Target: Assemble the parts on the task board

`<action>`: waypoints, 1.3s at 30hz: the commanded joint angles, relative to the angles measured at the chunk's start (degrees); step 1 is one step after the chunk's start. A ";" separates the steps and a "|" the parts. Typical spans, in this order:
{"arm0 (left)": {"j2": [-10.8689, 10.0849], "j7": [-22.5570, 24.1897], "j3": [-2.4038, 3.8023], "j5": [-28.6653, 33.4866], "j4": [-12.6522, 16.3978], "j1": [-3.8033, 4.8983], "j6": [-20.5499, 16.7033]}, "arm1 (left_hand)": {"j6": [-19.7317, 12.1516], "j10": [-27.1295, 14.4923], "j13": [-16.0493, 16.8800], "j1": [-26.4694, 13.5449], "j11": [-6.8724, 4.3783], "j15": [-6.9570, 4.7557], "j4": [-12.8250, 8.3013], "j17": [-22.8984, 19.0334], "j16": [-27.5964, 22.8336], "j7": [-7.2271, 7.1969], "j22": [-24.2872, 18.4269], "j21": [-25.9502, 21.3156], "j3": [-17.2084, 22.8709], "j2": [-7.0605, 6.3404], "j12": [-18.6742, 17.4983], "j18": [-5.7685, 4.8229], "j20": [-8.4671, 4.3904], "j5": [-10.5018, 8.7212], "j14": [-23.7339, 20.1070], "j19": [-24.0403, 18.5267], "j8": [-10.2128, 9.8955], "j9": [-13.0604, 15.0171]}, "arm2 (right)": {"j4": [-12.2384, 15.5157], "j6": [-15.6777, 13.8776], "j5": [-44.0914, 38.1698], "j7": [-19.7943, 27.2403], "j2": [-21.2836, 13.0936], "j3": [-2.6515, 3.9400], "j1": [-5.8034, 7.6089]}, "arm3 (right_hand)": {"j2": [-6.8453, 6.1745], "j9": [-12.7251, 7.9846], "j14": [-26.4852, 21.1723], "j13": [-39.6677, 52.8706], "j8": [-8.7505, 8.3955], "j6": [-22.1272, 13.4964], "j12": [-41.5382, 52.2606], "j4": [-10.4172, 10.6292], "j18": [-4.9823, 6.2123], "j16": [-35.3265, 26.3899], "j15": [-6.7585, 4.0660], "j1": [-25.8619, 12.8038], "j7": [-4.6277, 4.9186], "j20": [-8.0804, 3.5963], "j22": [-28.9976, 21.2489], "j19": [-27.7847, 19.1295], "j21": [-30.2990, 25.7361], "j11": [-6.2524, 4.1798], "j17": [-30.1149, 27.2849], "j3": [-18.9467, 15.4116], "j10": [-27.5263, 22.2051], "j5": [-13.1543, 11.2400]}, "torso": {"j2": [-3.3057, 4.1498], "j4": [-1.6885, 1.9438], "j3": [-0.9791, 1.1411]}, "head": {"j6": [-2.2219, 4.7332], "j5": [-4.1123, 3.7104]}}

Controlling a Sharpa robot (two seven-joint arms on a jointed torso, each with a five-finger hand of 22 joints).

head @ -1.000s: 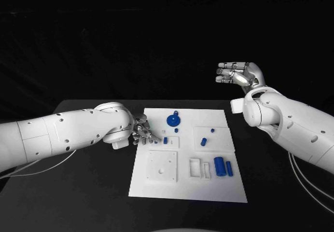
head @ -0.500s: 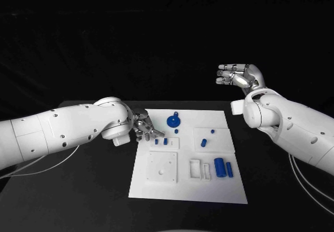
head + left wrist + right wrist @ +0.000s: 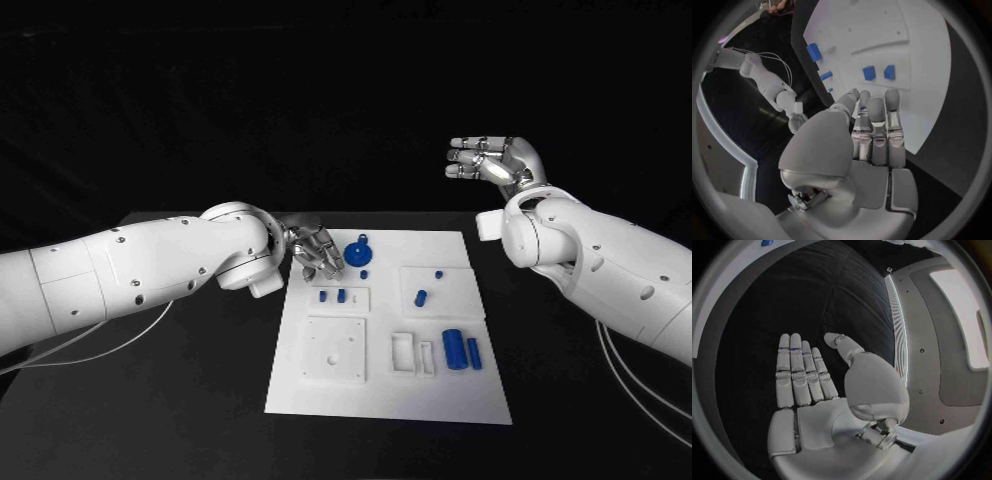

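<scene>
The left hand (image 3: 315, 253) is covering the far left corner of the task board (image 3: 389, 400), hiding whatever lies beneath its fingers. Whether those fingers are pinching anything is staying too small to tell, and in the left wrist view the palm (image 3: 856, 165) is blocking the board's near part.

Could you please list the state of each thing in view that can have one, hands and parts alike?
Left robot hand: open, holding nothing, over the far left corner of the board.
Right robot hand: raised clear of the table, holding nothing.
White board: flat on the table.
Round blue part: lying on the board.
Two small blue pegs: on a raised white block.
Blue cylinder: lying on the board.
</scene>
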 commanded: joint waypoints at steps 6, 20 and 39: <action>3.01 16.12 -1.51 -14.44 -1.80 0.03 -11.84 | -1.88 -10.83 -0.90 1.50 4.33 2.62 -3.71 -2.73 -3.35 0.86 1.82 -0.67 2.13 -1.89 -8.34 2.68 2.38 -0.48 -0.97 -1.63 -2.46 -9.84 | 0.07 0.83 -0.42 0.30 0.04 0.02 -0.04 | -0.17 -0.07 -0.46 -0.06 -0.31 -0.42 -0.03 0.03 -0.31 0.00 -0.01 -0.18 0.11 -0.05 -0.07 -0.53 -0.19 0.07 -0.10 -0.24 -0.31 0.31 | 0.02 -0.01 -0.05 | 0.34 -0.24; 7.32 18.13 -4.15 -29.15 -5.65 -0.50 -15.38 | 0.67 -11.85 -0.93 0.14 4.13 2.01 -5.61 -5.20 -0.89 0.47 2.83 -0.22 4.24 -3.33 -8.31 3.80 2.54 -2.26 1.84 0.89 -2.64 -15.17 | 0.34 0.91 -0.42 0.31 0.07 0.02 -0.04 | -0.01 -0.06 -0.49 -0.06 -0.30 -0.40 -0.02 -0.10 -0.29 0.06 -0.01 -0.26 0.12 -0.05 -0.06 -0.52 -0.19 0.08 -0.13 -0.30 -0.35 0.30 | 0.06 -0.08 -0.05 | 0.59 -0.43; 10.73 16.93 -4.36 -34.22 -9.63 -2.02 -9.39 | -1.05 -14.58 -0.95 0.25 4.25 1.78 -3.97 -5.86 1.24 0.43 2.71 -0.41 1.79 -3.82 -8.37 3.71 2.45 -2.27 3.37 2.24 -2.71 -15.25 | 0.55 0.95 -0.42 0.34 0.19 0.02 -0.04 | -0.01 -0.06 -0.49 -0.06 -0.30 -0.40 -0.02 -0.10 -0.29 0.06 -0.01 -0.26 0.12 -0.05 -0.06 -0.52 -0.19 0.08 -0.13 -0.30 -0.35 0.30 | 0.00 0.01 -0.01 | 0.37 -0.75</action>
